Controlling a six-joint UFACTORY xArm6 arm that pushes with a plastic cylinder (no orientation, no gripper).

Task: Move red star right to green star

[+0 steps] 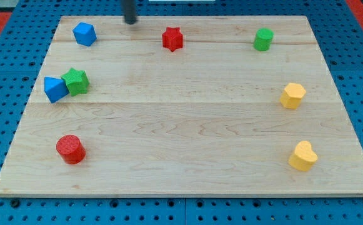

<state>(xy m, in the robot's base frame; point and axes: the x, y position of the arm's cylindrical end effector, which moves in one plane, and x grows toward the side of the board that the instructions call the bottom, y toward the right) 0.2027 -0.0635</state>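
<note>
Blue pegboard surrounds a pale wooden board (187, 131); no writing is readable anywhere. My tip (130, 22) stands at the view's top, touching no block, left of the red star (172, 39) and right of a blue block (84, 34). At the view's left, the green star (75, 81) touches another blue block (55, 89), well apart from the red star.

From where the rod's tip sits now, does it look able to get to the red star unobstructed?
Probably yes. My tip is at the view's top, left of the red star, and no block lies between them; the blue block is farther left.
</note>
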